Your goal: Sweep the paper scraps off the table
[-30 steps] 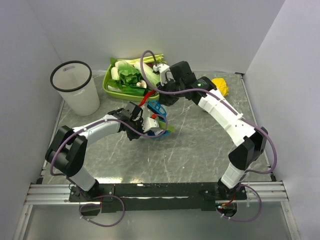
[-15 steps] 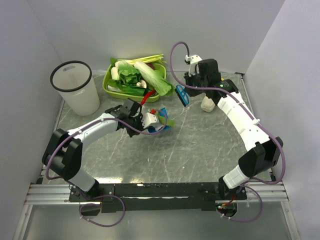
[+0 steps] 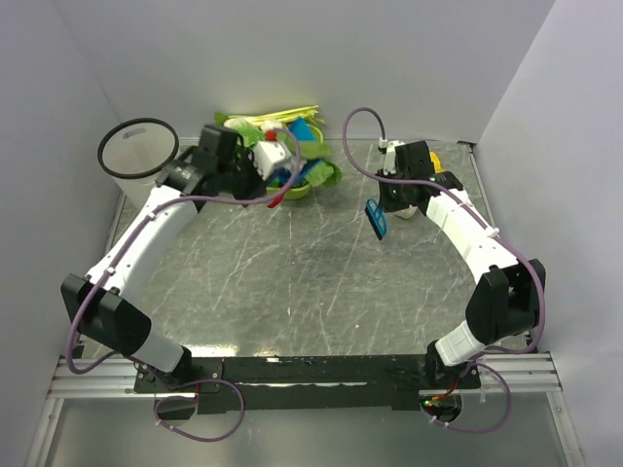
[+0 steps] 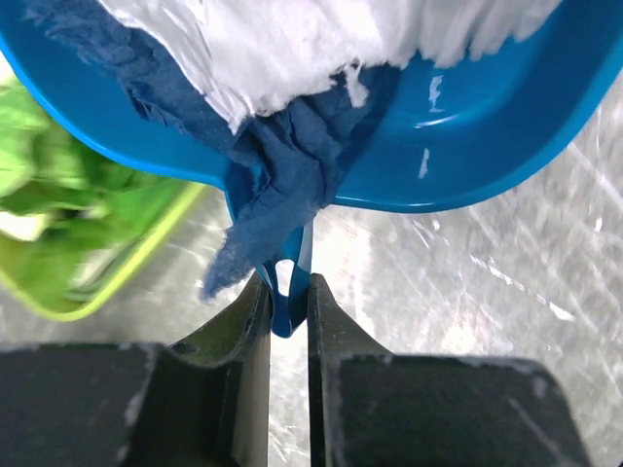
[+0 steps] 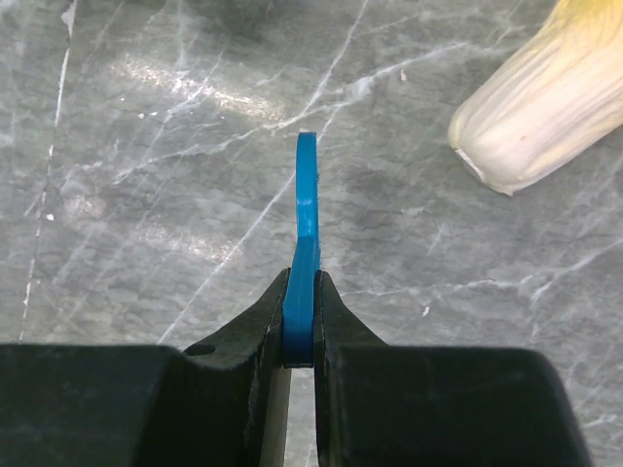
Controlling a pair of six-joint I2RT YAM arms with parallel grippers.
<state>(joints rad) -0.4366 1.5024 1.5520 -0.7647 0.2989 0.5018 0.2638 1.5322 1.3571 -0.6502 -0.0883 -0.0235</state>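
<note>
My left gripper point(image 3: 275, 156) is shut on the handle of the blue dustpan point(image 3: 308, 130) and holds it up at the back, over the lime-green tray point(image 3: 297, 191). In the left wrist view the jaws point(image 4: 289, 304) pinch the dustpan's point(image 4: 467, 146) handle loop. White point(image 4: 292, 49) and dark blue point(image 4: 282, 185) paper scraps lie in it, the blue one hanging over its edge. Red point(image 3: 272, 135) and green point(image 3: 323, 175) bits show at the pan from above. My right gripper point(image 3: 381, 216) is shut on a flat blue sweeping tool point(image 5: 307, 219) above the bare table point(image 3: 292, 282).
A white bin with a black rim point(image 3: 136, 167) stands back left, partly behind my left arm. A pale, yellowish vegetable point(image 5: 545, 97) lies on the table by the right gripper; it also shows as yellow behind the right arm point(image 3: 434, 161). White walls surround the table.
My left arm has lifted the dustpan with the scraps from the table's middle to the back left, over the tray. My right arm has swung the blue tool back to the right.
</note>
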